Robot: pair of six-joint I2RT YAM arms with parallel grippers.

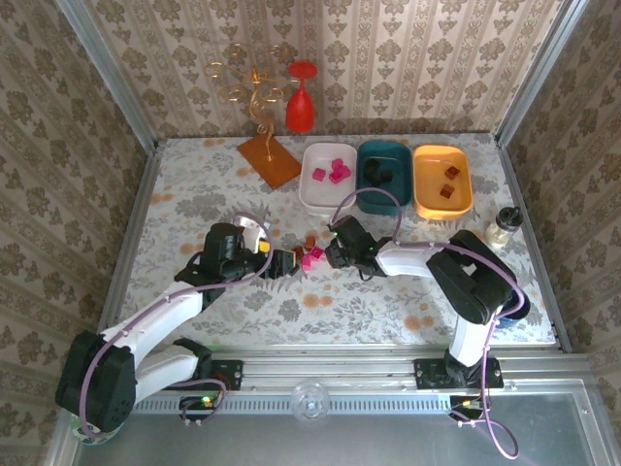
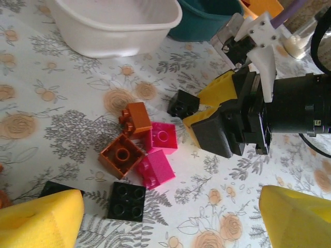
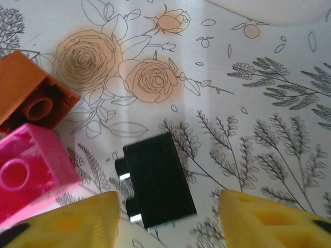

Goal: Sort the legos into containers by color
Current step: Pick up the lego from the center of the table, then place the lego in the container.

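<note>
The right jaws straddle a black lego (image 3: 155, 181) on the floral surface (image 1: 194, 184), not yet clamped (a gap shows on one side). The left jaws stand wide open, empty, just beside the loose pink, orange and black legos (image 2: 160, 139) lying near the white tray (image 1: 325, 199).

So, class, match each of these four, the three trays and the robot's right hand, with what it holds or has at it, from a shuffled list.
Column one:
1. white tray
2. dark teal tray
3. orange-yellow tray
4. right hand

Column two:
A. brownish orange legos inside
B. a lone black lego between its fingers
C. pink legos inside
D. black legos inside

Pairs: 1-C, 2-D, 3-A, 4-B.
</note>
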